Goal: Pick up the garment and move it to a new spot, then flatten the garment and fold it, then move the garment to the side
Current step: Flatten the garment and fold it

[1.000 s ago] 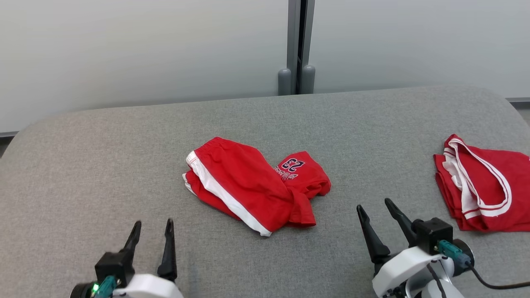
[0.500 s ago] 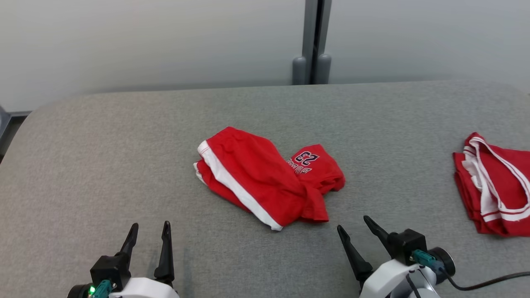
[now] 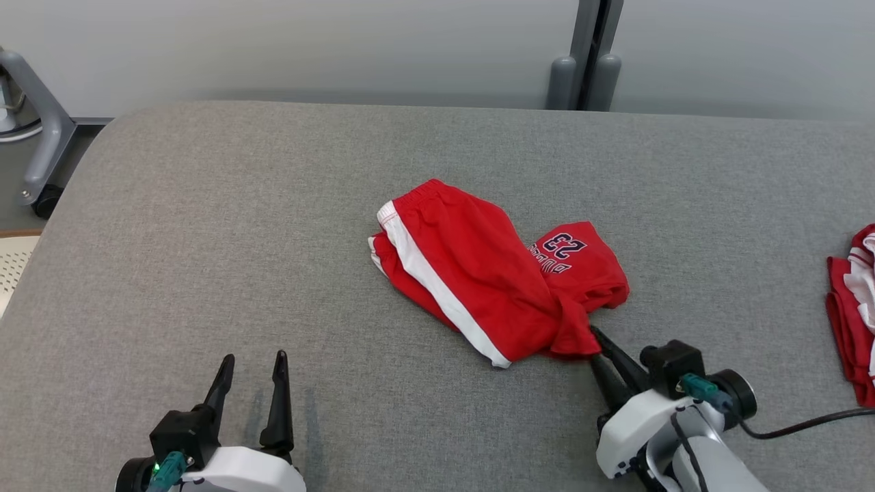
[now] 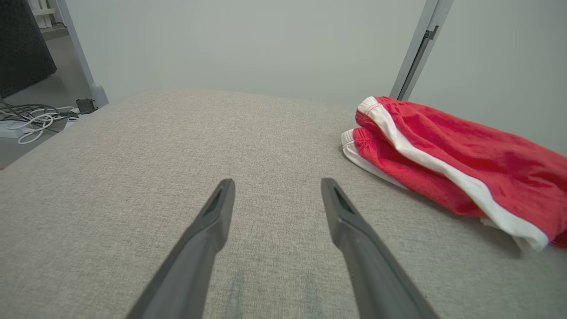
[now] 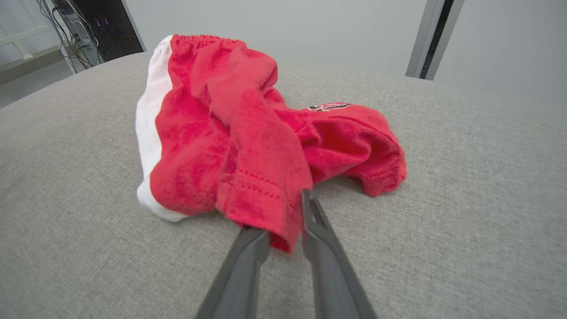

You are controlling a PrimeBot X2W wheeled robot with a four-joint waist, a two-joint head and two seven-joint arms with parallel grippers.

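Red shorts [image 3: 478, 273] lie crumpled in the middle of the grey surface [image 3: 205, 239]. My right gripper [image 3: 601, 345] is pinched on their near hem, cloth between the fingers. My left gripper [image 3: 253, 362] hangs by the near edge, fingers apart. Another red garment [image 3: 851, 307] sits at the right edge.

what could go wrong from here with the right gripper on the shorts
1. The right gripper pinches only a hem fold of the red shorts, so the cloth may slip out when lifted.
2. The shorts lie bunched and doubled over; lifting from one corner may drag them twisted.
3. The left gripper is open and apart, giving no second hold.
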